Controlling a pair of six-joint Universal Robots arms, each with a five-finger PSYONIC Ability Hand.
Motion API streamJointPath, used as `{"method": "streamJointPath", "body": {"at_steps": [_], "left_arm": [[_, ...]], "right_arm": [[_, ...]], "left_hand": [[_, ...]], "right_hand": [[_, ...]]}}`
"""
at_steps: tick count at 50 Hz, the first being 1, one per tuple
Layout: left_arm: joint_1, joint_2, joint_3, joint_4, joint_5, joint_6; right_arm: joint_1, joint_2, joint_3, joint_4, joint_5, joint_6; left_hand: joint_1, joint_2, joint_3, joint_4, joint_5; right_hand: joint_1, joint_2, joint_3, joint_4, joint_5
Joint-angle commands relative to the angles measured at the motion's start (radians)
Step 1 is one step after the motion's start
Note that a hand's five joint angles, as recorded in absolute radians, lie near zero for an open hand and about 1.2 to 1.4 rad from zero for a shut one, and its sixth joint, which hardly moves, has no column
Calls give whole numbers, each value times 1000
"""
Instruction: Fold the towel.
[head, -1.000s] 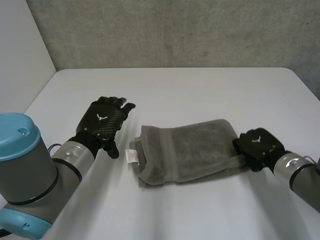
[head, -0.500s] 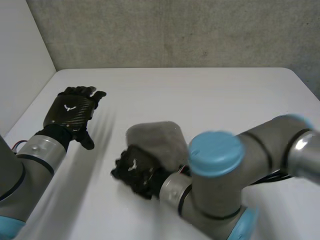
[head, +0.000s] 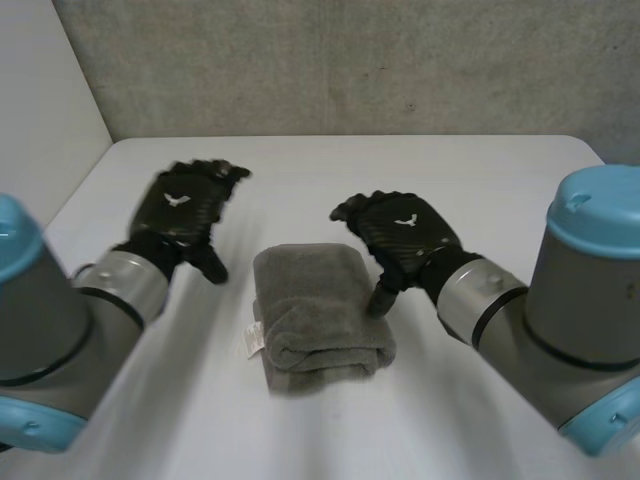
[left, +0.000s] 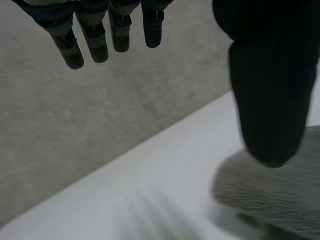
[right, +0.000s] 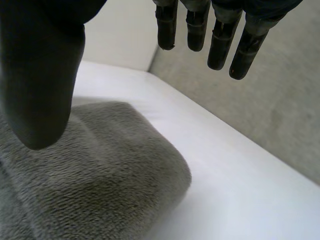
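Note:
A grey towel (head: 315, 315) lies folded into a small thick bundle in the middle of the white table (head: 480, 180), with a white tag (head: 255, 340) sticking out at its left edge. My right hand (head: 400, 235) hovers open just right of the towel, its thumb pointing down beside the towel's right edge. The right wrist view has the towel (right: 90, 180) under the thumb and straight fingers (right: 220, 40) holding nothing. My left hand (head: 185, 205) is open to the left of the towel, apart from it. Beside the thumb in the left wrist view lies the towel's corner (left: 275, 190).
A grey wall (head: 350, 60) runs along the table's far edge. A white panel (head: 40, 120) stands at the left side of the table.
The right hand carried the towel's right end over to the left, making a shorter bundle, then let go and drew back to the right. The left hand swung out left and came back nearer.

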Motion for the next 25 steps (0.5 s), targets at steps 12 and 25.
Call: {"method": "streamJointPath", "body": {"at_steps": [12, 25], "left_arm": [[-184, -383, 158, -153, -140, -91], [-167, -183, 170, -162, -145, -91]], "right_arm": [[-34, 375, -207, 125, -39, 23], [-50, 138, -201, 111, -28, -11]], "left_hand": [[7, 6, 5, 7, -10], [5, 3, 3, 4, -13]], "right_hand": [[-56, -77, -71, -88, -61], [-56, -77, -71, -88, -61]]}}
